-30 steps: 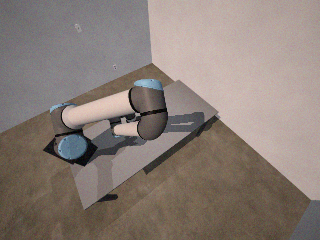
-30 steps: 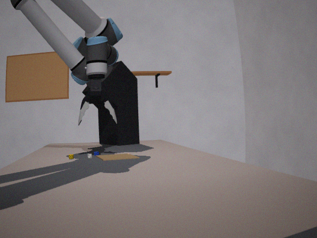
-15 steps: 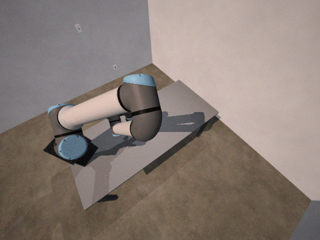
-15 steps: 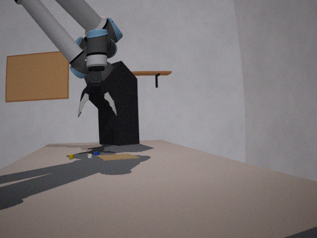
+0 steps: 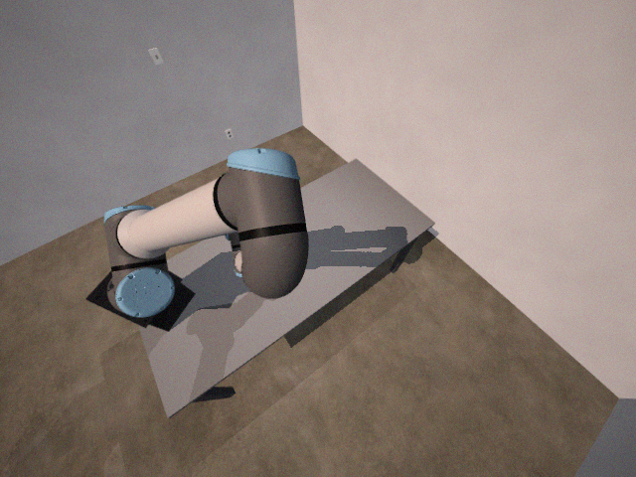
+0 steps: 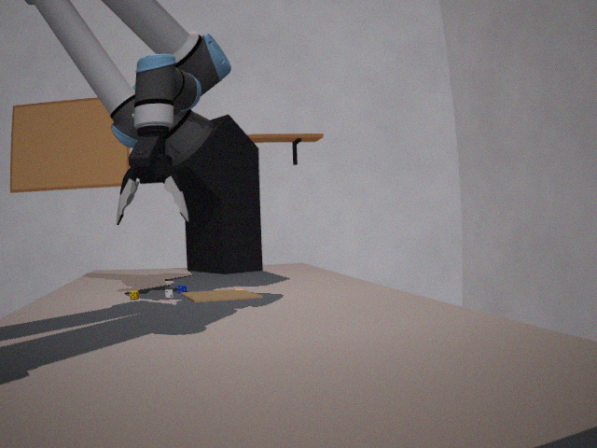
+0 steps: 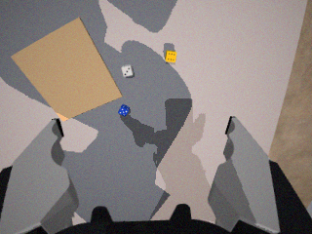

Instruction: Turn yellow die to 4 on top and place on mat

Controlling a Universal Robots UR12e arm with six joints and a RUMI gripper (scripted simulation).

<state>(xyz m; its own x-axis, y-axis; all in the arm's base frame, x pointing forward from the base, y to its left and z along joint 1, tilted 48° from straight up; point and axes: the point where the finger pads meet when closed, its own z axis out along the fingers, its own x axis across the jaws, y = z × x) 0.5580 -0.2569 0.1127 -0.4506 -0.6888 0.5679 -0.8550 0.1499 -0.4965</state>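
Yellow die (image 6: pixel 133 294) (image 7: pixel 171 57) off mat (image 6: pixel 224 295) (image 7: pixel 66 69) (6 on top), tool (image 6: pixel 152 222) (image 7: pixel 145 118) open above table (image 5: pixel 328 287) (image 6: pixel 337 357) (image 7: pixel 234 58)

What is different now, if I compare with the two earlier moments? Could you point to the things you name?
In the exterior view, the claw (image 6: pixel 152 222) (image 7: pixel 145 118) moved to the left, above the table (image 5: pixel 328 287) (image 6: pixel 337 361) (image 7: pixel 234 63). Nothing was grasped or released. The yellow die (image 6: pixel 133 294) (image 7: pixel 171 57), white die (image 6: pixel 168 293) (image 7: pixel 127 71), blue die (image 6: pixel 181 288) (image 7: pixel 124 110) and mat (image 6: pixel 224 295) (image 7: pixel 66 70) stayed in place.
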